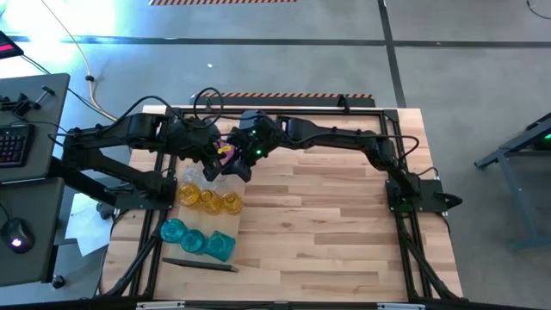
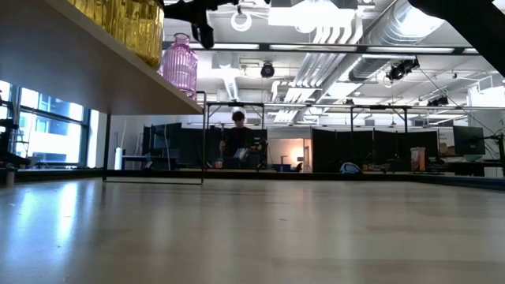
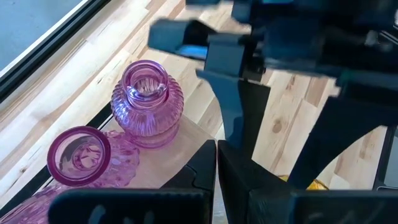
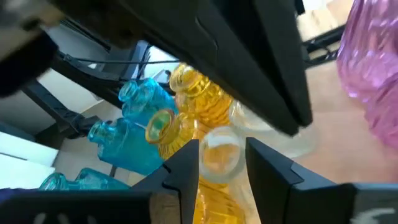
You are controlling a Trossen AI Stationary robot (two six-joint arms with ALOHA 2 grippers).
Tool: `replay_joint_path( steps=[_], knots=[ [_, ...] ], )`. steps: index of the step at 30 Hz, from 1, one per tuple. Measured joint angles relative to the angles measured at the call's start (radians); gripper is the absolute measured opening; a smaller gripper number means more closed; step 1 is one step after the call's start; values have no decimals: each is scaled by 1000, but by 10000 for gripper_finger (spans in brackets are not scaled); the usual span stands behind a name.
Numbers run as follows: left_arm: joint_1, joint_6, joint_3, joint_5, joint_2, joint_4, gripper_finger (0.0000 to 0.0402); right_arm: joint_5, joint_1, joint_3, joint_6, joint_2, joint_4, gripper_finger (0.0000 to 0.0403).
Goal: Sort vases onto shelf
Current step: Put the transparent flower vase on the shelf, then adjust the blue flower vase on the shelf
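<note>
Three pink ribbed vases [image 3: 148, 102] [image 3: 81, 155] stand upright on the light-wood shelf [image 3: 193, 140] at the table's far left. Yellow vases [image 1: 207, 200], a clear vase [image 4: 221, 155] and teal vases [image 1: 198, 239] stand in rows nearer the front. My left gripper [image 3: 216, 180] hovers shut above the shelf beside the pink vases, holding nothing. My right gripper [image 4: 222, 171] reaches in from the right, just beside my left gripper. It is part open with the neck of a clear vase between its fingers, and a pink vase [image 4: 373, 81] stands off to its side. From table height the shelf [image 2: 95, 71] shows raised, carrying a yellow vase [image 2: 130, 20] and a pink vase [image 2: 180, 65].
A dark pen-like tool [image 1: 200, 264] lies near the table's front edge, below the teal vases. Black frame rails [image 1: 405, 224] run along the table's sides. Bare butcher-block top [image 1: 327, 224] spreads right of the vases. A person [image 2: 237, 142] sits far off in the room.
</note>
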Motion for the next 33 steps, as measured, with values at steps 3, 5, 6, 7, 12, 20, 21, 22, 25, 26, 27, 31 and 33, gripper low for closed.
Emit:
replay_joint_path(
  steps=[3,5,6,7,12,20,21,22,25,26,27,31,33],
  knots=[
    [0,7,0,0,0,0,9,13,0,35,-22,0,-40,113],
    [0,23,0,-1,0,2,9,36,0,61,-44,0,-75,113],
    [0,31,-1,-2,-4,5,9,51,0,76,-58,0,-100,113],
    [0,42,-1,-3,-9,11,9,67,0,95,-75,0,-126,113],
    [0,96,-1,-25,-59,102,9,106,-1,97,-144,-45,-114,113],
    [-37,176,42,-104,-220,140,9,348,-6,96,-287,-224,-230,113],
    [-44,176,42,-112,-247,136,9,405,-6,96,-310,-252,-269,113],
    [-51,177,42,-120,-275,135,9,465,-6,96,-330,-280,-300,113],
    [-73,181,42,-134,-350,123,9,628,-9,96,-349,-353,-427,113],
    [-81,185,42,-134,-375,120,9,661,-11,96,-349,-373,-466,113],
    [-88,191,42,-134,-397,113,9,685,-13,95,-343,-392,-500,113],
    [-104,200,38,-134,-479,86,9,755,-19,95,-296,-468,-622,113],
    [-105,201,16,-134,-523,80,9,800,-19,95,-277,-502,-678,113]
  ],
)
